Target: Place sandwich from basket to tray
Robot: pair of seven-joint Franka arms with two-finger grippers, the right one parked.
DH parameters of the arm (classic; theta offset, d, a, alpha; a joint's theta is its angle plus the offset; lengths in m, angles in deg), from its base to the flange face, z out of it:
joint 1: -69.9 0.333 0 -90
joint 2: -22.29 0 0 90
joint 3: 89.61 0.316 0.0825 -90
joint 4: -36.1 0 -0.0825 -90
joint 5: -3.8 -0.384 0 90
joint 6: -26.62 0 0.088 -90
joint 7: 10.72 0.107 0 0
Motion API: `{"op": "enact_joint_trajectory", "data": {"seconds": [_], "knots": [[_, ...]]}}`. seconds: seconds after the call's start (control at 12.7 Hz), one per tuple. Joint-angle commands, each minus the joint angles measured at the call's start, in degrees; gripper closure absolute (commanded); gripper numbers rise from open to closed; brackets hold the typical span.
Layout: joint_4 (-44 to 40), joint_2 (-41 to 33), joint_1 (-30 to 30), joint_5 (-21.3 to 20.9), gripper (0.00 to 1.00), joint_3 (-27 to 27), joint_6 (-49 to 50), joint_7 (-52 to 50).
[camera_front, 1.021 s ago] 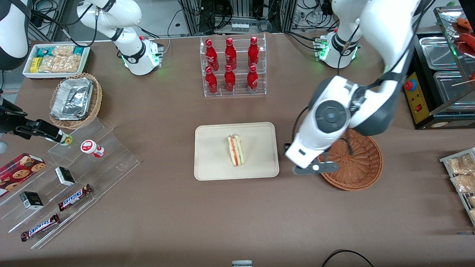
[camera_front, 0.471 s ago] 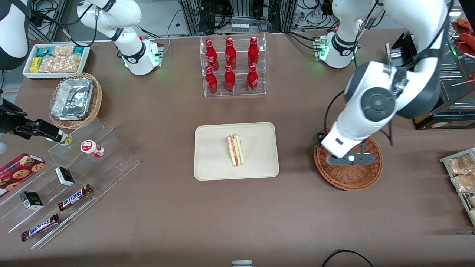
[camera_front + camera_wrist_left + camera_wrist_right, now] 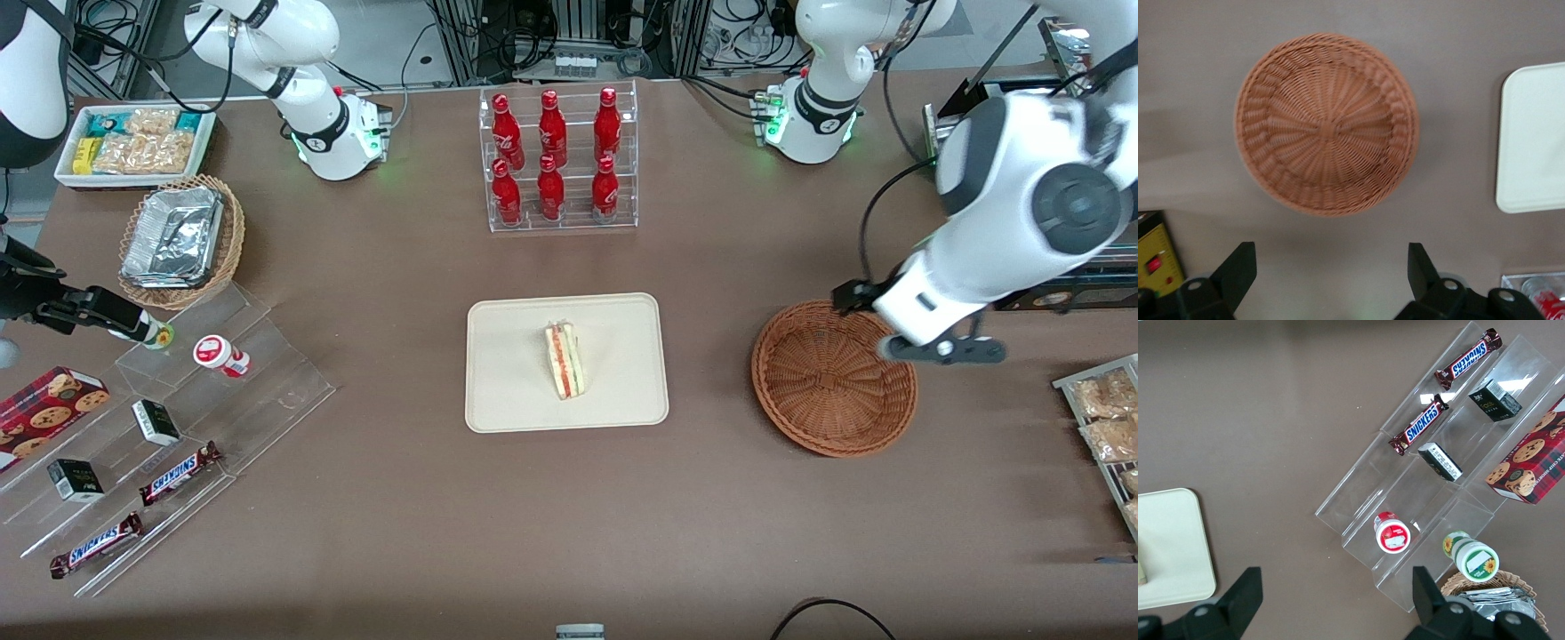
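The sandwich (image 3: 564, 360), a pale wedge with red, orange and green stripes, lies on the cream tray (image 3: 507, 391) at mid-table. A corner of that tray (image 3: 1531, 140) shows in the left wrist view too. The reddish-brown wicker basket (image 3: 834, 389) (image 3: 1326, 123) holds nothing. My gripper (image 3: 944, 348) (image 3: 1331, 267) hangs high above the table beside the basket's rim, toward the working arm's end. Its fingers (image 3: 1238, 270) stand wide apart, open, with nothing between them.
A clear rack of red bottles (image 3: 558, 160) stands farther from the camera than the tray. A black box with a red button (image 3: 1000, 240) and a rack of snack packets (image 3: 1107, 427) sit at the working arm's end. Acrylic steps with candy bars (image 3: 169, 427) lie toward the parked arm's end.
My gripper has swung from the table between tray and basket, across the basket, out to the working arm's end, rising as it went. The sandwich stays on the tray.
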Motion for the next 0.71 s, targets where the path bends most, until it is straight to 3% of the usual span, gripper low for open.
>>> {"op": "enact_joint_trajectory", "data": {"seconds": [0.0, 0.31, 0.63], "knots": [[1.6, -4.7, -1.5, 1.1, 0.0, 3.5, 3.7, 3.0], [1.2, -7.8, -5.7, 1.0, 0.0, 10.1, 8.1, 3.5], [-0.4, -10.6, -5.2, 1.0, 0.0, 10.4, 12.3, 3.6]]}}
